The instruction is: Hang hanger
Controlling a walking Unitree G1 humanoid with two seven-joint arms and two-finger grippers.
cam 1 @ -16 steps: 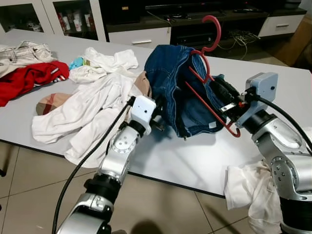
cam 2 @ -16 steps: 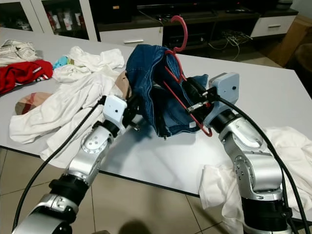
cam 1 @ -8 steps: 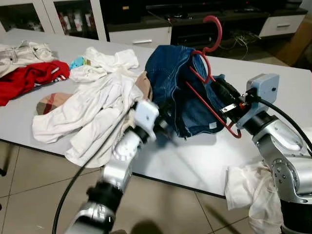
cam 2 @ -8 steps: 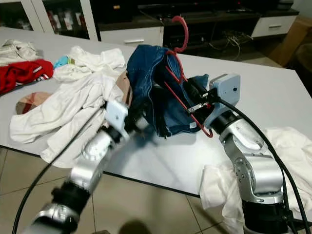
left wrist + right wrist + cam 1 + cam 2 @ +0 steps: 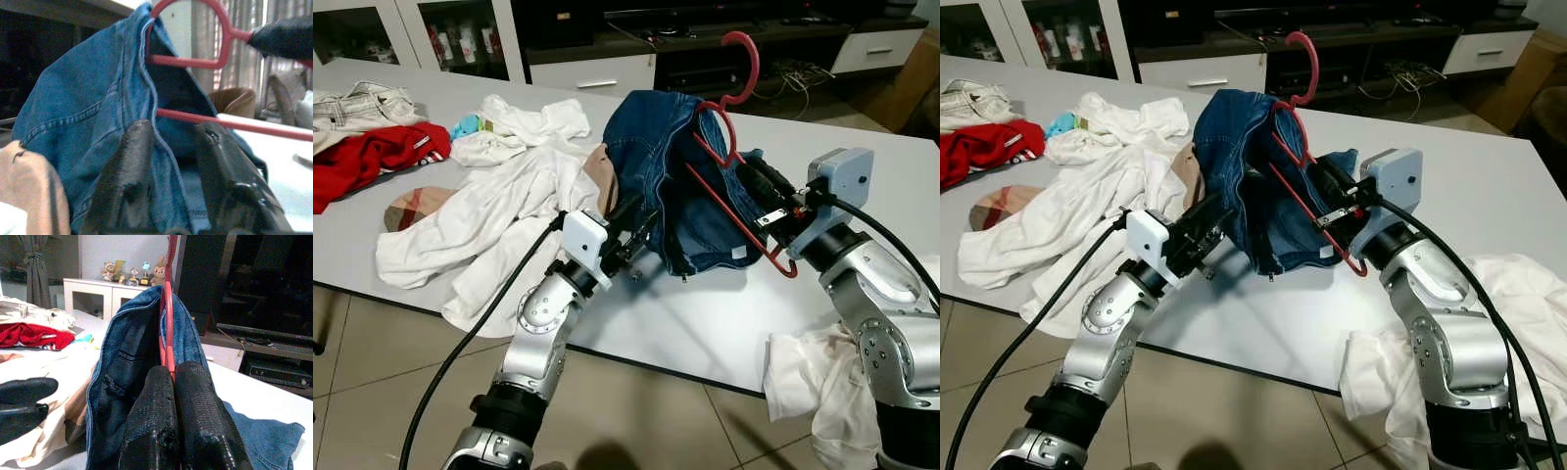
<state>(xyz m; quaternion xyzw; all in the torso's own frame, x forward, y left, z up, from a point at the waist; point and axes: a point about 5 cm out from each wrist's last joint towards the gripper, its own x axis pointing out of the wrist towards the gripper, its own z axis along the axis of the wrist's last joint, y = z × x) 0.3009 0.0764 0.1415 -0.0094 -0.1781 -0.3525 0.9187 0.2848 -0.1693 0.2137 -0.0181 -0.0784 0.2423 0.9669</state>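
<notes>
A red hanger (image 5: 748, 69) stands tilted over the white table (image 5: 705, 323), hook upward. A blue denim garment (image 5: 656, 157) is draped over its left shoulder and hangs down to the tabletop. My right gripper (image 5: 751, 174) is shut on the hanger's upper arm; in the right wrist view its fingers (image 5: 151, 401) clamp the red hanger (image 5: 168, 323) against the denim (image 5: 122, 362). My left gripper (image 5: 641, 215) is open, low at the garment's lower left edge. In the left wrist view a denim hem (image 5: 88, 107) runs between its spread fingers (image 5: 132, 161), under the red hanger (image 5: 195, 61).
A heap of white clothes (image 5: 499, 215) lies left of the denim, and a red garment (image 5: 372, 157) sits farther left. A white cloth (image 5: 813, 372) hangs off the table's front right edge beside my right arm. Low cabinets (image 5: 597, 73) stand behind the table.
My left arm has drawn back toward me and to the left, and its fingers now point up at the denim's lower edge. The right arm and hanger have stayed put.
</notes>
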